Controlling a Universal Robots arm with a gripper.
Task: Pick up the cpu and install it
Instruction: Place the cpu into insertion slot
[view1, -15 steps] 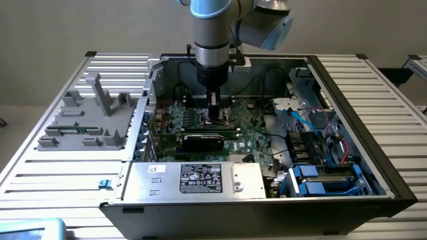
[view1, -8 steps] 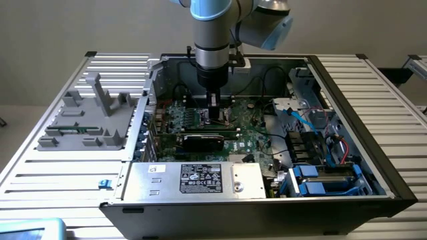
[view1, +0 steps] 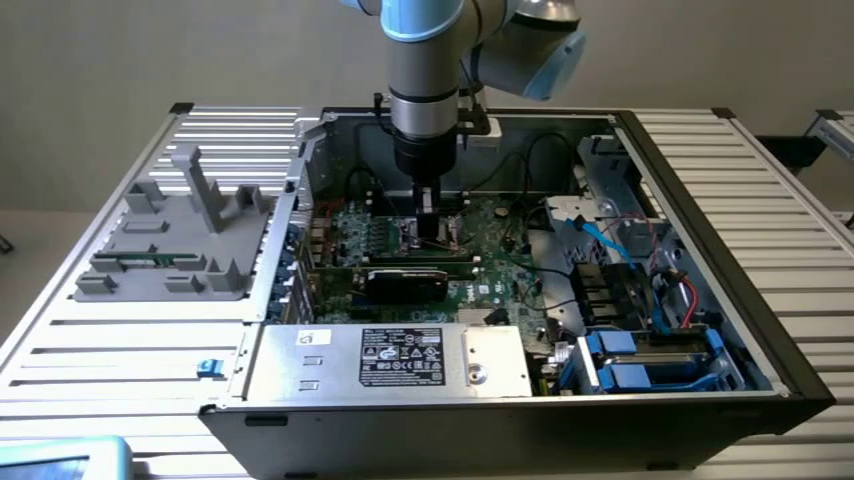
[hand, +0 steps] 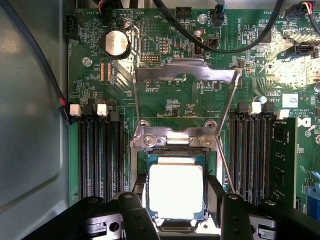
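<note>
Tool (view1: 430, 236) pinching cpu (hand: 176, 191): flat square, pale silvery top, dark rim, above socket (hand: 175, 148).

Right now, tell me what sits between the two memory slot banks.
In the wrist view, the cpu lies between the two memory slot banks, the socket's metal frame swung open beside it.

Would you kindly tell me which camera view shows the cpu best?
The wrist view: the cpu shows its silvery top squarely, close up. In the exterior view the gripper stands over it, hiding it.
</note>
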